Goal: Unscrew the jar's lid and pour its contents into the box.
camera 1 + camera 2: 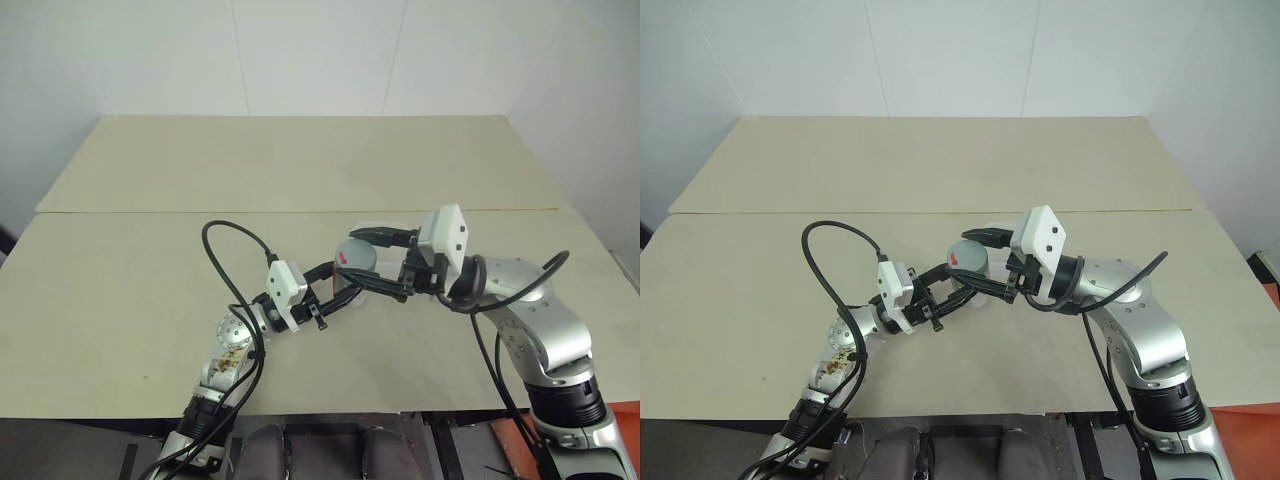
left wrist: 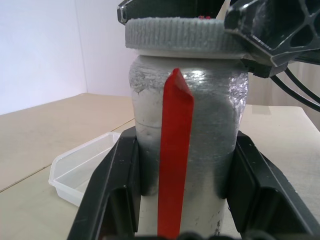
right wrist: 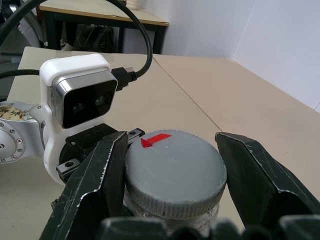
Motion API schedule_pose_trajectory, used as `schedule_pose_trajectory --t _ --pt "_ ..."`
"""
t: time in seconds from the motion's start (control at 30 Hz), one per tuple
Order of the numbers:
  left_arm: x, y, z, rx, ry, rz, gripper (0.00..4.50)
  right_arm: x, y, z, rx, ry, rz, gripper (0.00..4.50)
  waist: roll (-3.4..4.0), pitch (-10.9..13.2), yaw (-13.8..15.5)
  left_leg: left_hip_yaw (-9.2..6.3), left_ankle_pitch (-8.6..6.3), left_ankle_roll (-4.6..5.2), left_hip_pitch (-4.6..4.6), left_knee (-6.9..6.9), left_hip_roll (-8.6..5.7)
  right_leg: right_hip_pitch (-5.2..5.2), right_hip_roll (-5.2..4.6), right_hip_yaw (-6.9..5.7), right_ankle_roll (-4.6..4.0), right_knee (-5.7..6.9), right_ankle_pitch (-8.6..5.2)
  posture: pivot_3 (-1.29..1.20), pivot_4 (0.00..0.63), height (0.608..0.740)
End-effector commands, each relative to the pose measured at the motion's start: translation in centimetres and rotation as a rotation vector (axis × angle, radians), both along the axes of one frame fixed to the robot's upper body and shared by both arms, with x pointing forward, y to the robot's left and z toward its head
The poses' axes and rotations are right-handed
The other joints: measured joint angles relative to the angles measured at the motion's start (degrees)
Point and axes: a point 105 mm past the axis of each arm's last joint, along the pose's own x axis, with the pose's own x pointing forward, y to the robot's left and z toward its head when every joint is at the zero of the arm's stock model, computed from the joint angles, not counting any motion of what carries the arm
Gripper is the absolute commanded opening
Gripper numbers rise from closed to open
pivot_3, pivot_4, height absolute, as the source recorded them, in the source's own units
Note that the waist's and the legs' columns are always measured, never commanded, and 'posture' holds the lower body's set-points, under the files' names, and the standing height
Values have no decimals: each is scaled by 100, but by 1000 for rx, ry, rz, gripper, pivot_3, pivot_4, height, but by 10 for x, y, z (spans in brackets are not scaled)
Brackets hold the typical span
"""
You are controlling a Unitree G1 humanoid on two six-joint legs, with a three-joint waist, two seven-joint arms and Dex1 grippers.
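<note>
L claw is clamped on the jar body w/ red stripe, holding it upright above the counter near centre; R claw comes in from the right, fingers closed around the grey lid. Lid looks fully seated, so unscrewing is at most just starting. Clear box sits empty on the counter just beyond the jar; pour not begun.

A bare test lab: plain white walls; beige-covered table; another table behind.
</note>
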Motion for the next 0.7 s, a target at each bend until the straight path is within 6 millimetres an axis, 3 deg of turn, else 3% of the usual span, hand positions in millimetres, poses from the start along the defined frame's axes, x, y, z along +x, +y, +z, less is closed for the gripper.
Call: schedule_pose_trajectory --t 0.03,0.4,0.7 --pt "-4 -2 10 -20 -48 -11 1890 -2 1 5 8 -17 11 2747 0 0 0 0 0 0 0 0 0 0 0 0 0 0 0 0 150 740" --pt "-8 -1 10 -13 -35 -61 1890 0 -11 12 -12 -25 141 2747 0 0 -3 1 0 0 1 0 0 0 0 0 0 0 0 0 150 740" --pt "-11 -2 9 -19 -33 -72 1890 -1 -7 12 -29 -38 336 2747 0 0 -2 1 0 0 1 0 0 0 1 0 0 0 0 0 150 740"
